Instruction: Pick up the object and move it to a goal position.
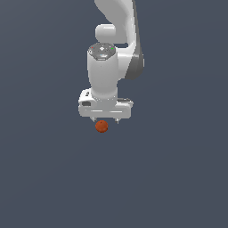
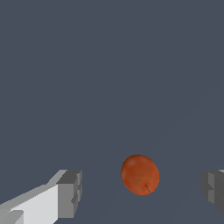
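Observation:
The object is a small orange-red ball (image 1: 102, 126) resting on the flat grey surface; in the wrist view the ball (image 2: 140, 174) shows a faint dark line. My white gripper (image 1: 105, 120) hangs straight above it, its short fingertips just over the ball's top. The wrist view shows the gripper (image 2: 142, 192) open, with one grey pad (image 2: 70, 194) well to one side of the ball and the other pad (image 2: 214, 190) well to the other. Neither pad touches the ball, which sits roughly midway in the gap.
The white arm (image 1: 116, 26) rises behind the gripper toward the top of the exterior view. Around the ball lies plain dark grey ground (image 1: 53, 178) with no other objects, edges or markers in view.

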Available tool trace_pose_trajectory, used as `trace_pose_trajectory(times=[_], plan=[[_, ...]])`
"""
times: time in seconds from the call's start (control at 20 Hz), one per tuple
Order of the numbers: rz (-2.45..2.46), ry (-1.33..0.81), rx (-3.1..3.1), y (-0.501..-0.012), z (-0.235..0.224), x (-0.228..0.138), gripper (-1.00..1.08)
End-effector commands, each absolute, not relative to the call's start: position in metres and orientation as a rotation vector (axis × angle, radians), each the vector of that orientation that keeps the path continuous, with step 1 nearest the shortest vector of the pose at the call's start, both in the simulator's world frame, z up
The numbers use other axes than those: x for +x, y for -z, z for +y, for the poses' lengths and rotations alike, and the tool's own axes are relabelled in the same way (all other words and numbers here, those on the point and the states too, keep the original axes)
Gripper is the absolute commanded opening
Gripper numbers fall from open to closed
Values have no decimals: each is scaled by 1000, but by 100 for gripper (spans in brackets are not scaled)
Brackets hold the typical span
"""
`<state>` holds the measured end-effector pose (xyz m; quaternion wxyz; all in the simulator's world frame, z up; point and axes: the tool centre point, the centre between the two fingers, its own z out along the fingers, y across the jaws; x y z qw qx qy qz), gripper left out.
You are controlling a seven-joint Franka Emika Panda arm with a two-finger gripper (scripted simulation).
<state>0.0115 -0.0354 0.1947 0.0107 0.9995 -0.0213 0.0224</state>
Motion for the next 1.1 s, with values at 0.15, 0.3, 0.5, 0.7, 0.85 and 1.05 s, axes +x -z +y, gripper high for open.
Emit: trace_pose_trajectory(times=[0.15,0.3,0.5,0.7,0.85,1.05], plan=[[-60,-75,3117,-196,-36,12,100],[-90,-72,3118,-193,-37,11,100],[-165,-69,3119,-187,-38,7,100],[-280,-61,3117,-177,-41,1,100],[-392,-54,3109,-167,-44,-4,100],[-578,-42,3086,-152,-49,-15,100]])
